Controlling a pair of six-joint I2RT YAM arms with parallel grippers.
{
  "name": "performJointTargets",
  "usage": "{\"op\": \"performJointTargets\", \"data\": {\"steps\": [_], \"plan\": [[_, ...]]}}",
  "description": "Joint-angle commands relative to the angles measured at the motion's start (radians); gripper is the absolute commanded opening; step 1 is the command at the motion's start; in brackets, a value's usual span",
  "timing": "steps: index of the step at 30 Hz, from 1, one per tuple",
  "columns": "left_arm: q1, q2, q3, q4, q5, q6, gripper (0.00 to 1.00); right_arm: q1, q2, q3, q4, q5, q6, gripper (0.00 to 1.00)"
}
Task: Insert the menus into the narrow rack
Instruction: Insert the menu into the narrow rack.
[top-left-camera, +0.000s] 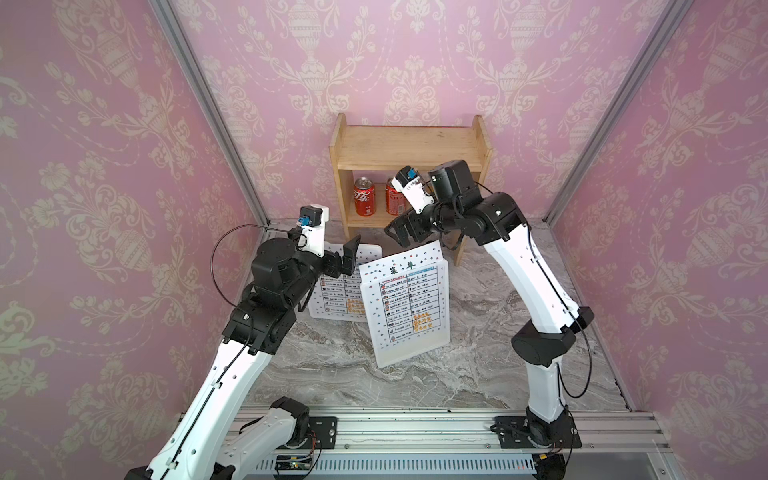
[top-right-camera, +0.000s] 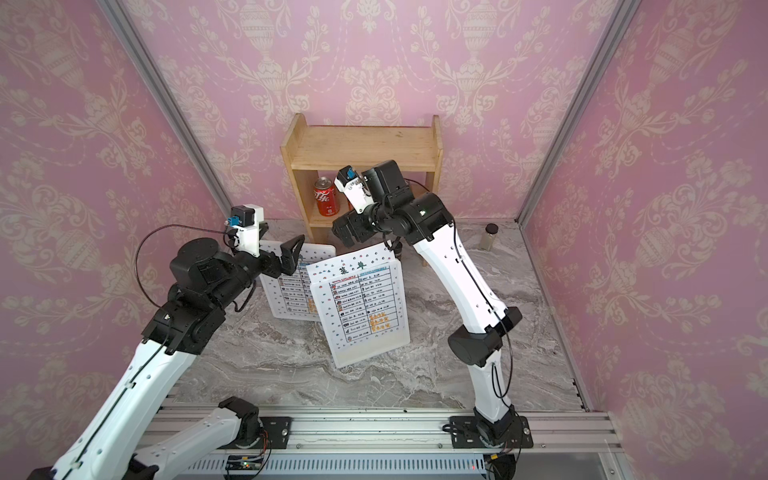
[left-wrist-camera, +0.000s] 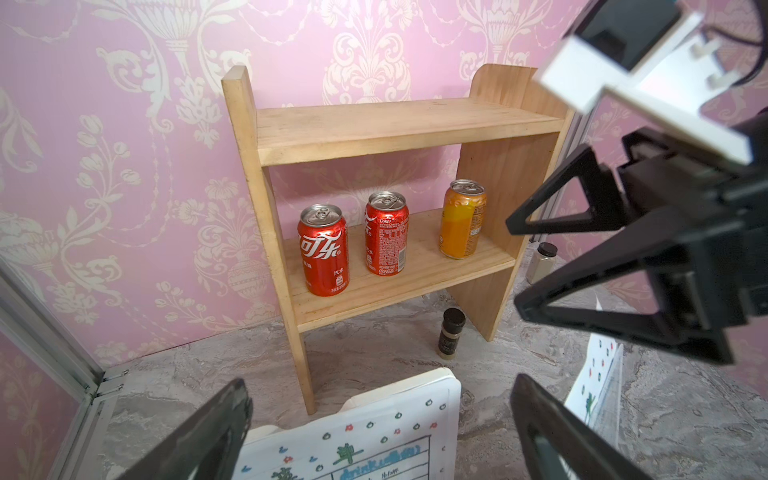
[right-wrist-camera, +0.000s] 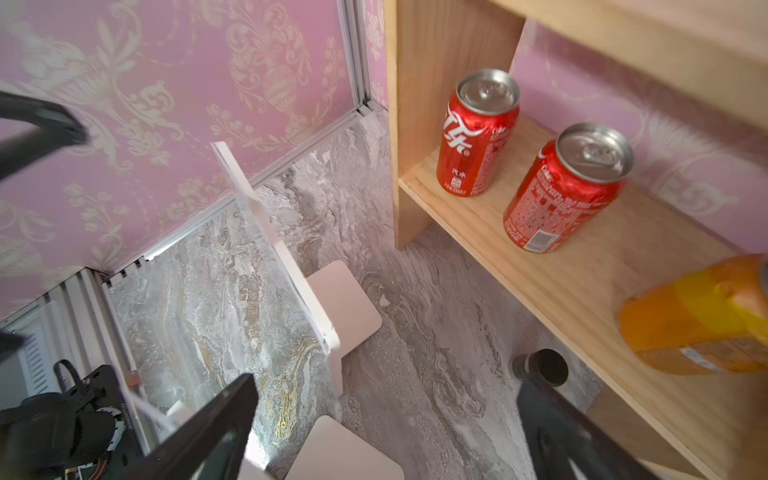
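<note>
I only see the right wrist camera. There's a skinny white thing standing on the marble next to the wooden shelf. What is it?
Observer: It's a menu seen edge-on. In both top views its face shows a black-ruled table with orange text.
Operator: Is there only one?
Observer: No. A second menu stands nearer the robot. It leans, and its paper pokes out above a white holder.
Operator: Is the other arm holding anything?
Observer: No. The left wrist view shows the left tool open over the top edge of the first one, gripping nothing.
</note>
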Motion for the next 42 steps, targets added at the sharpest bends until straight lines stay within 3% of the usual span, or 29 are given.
{"op": "performJointTargets", "data": {"steps": [1,26,42], "plan": [[0.005,-0.022,-0.013,0.018,-0.039,-0.023,0.99,0.014,0.012,-0.002,-0.094,0.072,0.036,1.00],[0.005,-0.070,-0.097,0.017,-0.019,-0.049,0.99,0.056,-0.186,-0.516,0.139,0.132,0.047,1.00],[0.006,-0.083,-0.110,0.011,-0.012,-0.044,0.99,0.071,-0.264,-0.520,0.186,0.202,0.039,1.00]]}}
